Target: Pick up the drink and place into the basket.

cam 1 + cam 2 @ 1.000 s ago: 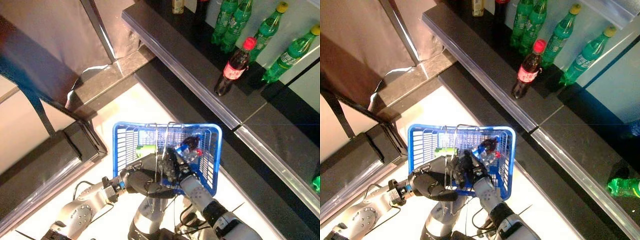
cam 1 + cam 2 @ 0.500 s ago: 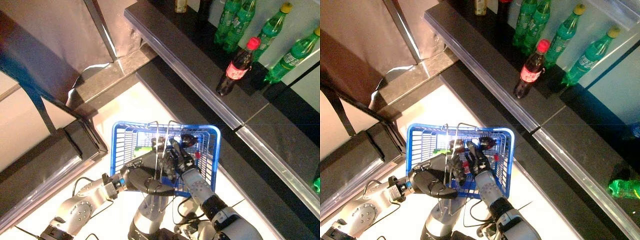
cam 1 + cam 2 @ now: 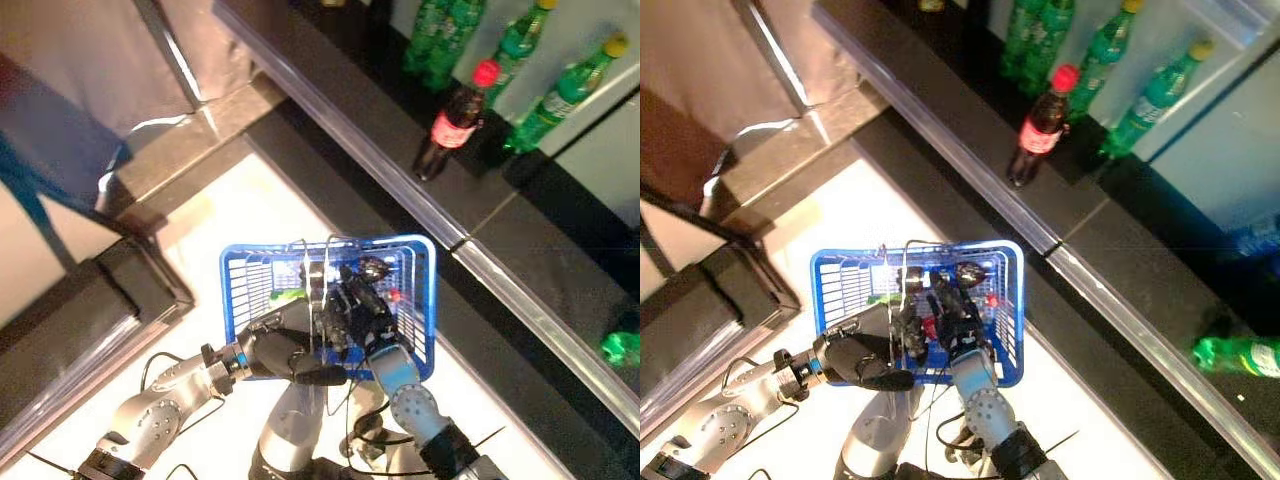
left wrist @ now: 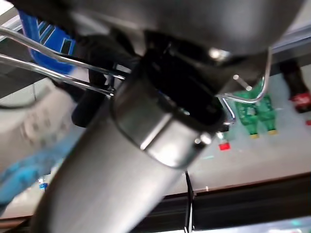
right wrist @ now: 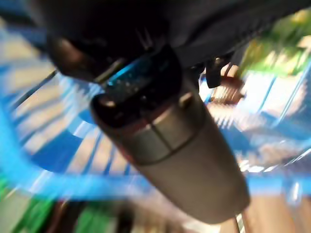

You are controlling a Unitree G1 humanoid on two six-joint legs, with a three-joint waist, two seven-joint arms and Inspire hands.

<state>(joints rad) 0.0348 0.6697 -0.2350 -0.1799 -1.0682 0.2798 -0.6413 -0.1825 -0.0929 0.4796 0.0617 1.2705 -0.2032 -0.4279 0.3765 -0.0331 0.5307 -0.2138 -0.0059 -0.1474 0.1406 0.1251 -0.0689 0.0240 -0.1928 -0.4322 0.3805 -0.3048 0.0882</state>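
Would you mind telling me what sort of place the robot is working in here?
Probably a shop or a mock-up of one: green drink bottles and a cola bottle lined on a dark shelf, plus a blue shopping basket.

Head pair looks steeply down, sharing blue basket (image 3: 415, 300) at centre, shelf (image 3: 400, 180) toward 1 o'clock. Wrist cameras sit very close, facing basket wire.

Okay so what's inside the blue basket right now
In the blue basket: a dark bottle, a clear bottle with a red cap, something green. The right hand covers the rest.
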